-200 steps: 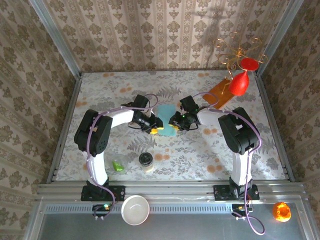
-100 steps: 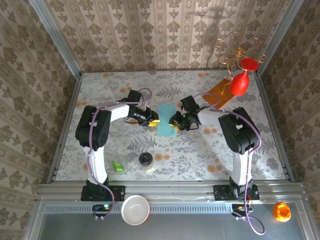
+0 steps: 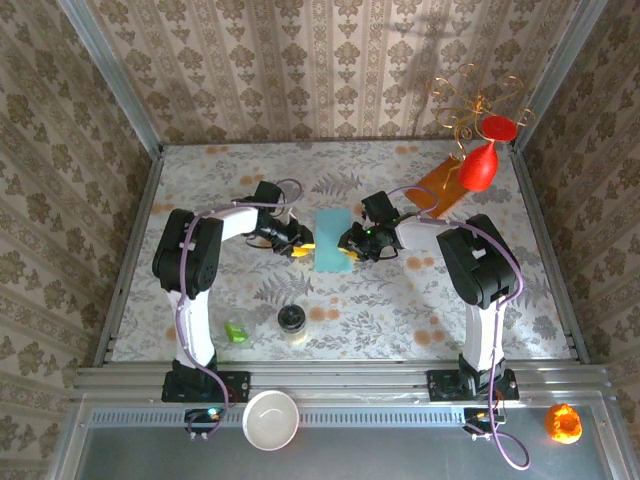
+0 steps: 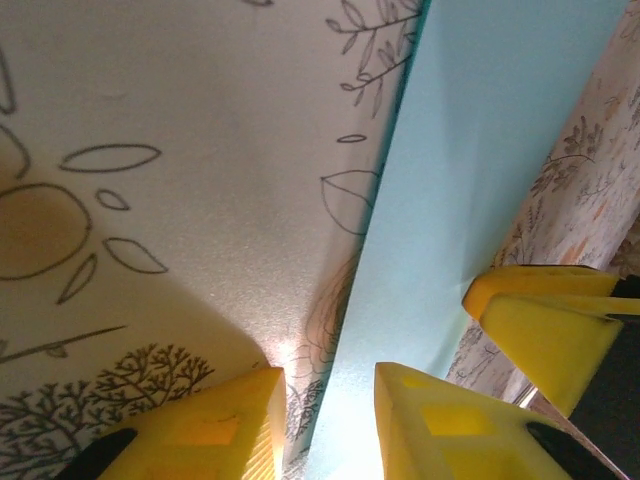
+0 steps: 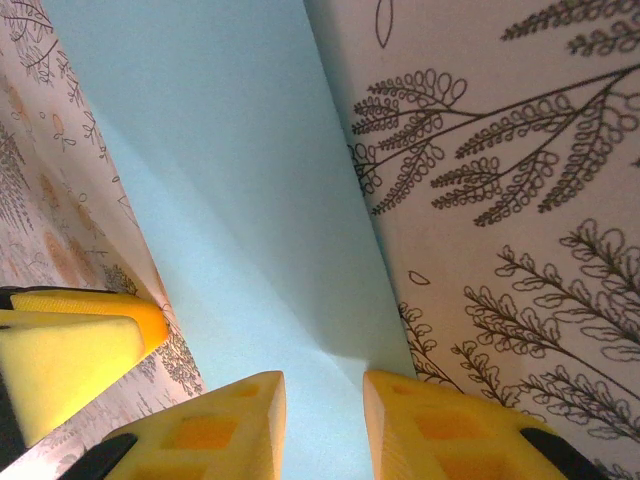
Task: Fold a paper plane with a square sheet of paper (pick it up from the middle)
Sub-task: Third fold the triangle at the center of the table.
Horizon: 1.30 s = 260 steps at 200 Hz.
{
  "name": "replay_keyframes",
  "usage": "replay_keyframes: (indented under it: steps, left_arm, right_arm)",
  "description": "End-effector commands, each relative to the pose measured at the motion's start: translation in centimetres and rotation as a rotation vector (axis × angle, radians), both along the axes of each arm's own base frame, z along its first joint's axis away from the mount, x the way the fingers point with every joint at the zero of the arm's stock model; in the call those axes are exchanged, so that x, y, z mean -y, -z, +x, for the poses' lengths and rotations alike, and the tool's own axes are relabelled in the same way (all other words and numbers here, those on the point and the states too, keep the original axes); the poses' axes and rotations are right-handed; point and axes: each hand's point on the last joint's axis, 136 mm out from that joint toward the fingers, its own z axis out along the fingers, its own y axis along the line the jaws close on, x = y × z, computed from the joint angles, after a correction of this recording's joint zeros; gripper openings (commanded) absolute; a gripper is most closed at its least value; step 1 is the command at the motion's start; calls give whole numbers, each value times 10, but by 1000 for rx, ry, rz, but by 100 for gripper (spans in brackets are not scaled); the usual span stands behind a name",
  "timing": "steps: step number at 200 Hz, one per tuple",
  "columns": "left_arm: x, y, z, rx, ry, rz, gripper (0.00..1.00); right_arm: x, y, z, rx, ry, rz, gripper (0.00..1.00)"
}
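1. The left pincer [image 3: 302, 245] sits low at the left long edge of the thin light blue paper sheet [image 3: 333, 238]. In its wrist view the yellow fingers stand apart, with the sheet's edge running into the gap and nothing clamped.
2. The sheet lies mid-tabletop [image 3: 200, 180] as a narrow strip rather than a square. I judge the first lengthwise fold already made and the creasing or nose folds in hand. Whether it lies quite flat I cannot tell.
3. The right pincer [image 3: 349, 250] sits at the strip's near right corner, its fingers likewise apart over the paper and gripping nothing.
4. Next, as I judge it, one pincer must pin the strip while the other catches an edge. Thin paper may slide or buckle, and the pincers are close enough to collide.
5. A small green piece [image 3: 237, 331], a dark-lidded jar [image 3: 292, 320] and a white bowl [image 3: 271, 419] sit towards the bases, well apart from the paper. An orange-brown sheet [image 3: 435, 188] and a red glass-shaped ornament [image 3: 480, 165] lie far right. None blocks the work.
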Motion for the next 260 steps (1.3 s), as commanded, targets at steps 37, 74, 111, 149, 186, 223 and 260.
replay_keyframes:
  steps: [37, 74, 111, 149, 186, 223, 260]
  left_arm:
    - [21, 6, -8, -5, 94, -6, 31]
    - [25, 3, -10, -4, 118, -17, 32]
    - [26, -7, -8, 8, 121, -53, 31]
    - [7, -7, -6, 20, 104, 31, 32]
    - [-1, -8, -27, 23, 89, 124, 35]
    - [7, -2, -54, 7, 99, 179, 36]
    - [14, 6, -62, -16, 111, 173, 36]
  right_arm:
    - [15, 26, -13, -81, 29, -45, 30]
    - [16, 26, -14, -82, 33, -43, 30]
    - [18, 26, -13, -80, 38, -41, 30]
    - [18, 26, -13, -78, 37, -41, 30]
    - [21, 29, -13, -84, 48, -45, 30]
    - [24, 33, -14, -107, 62, -35, 30]
    - [25, 36, -15, -118, 73, -24, 30]
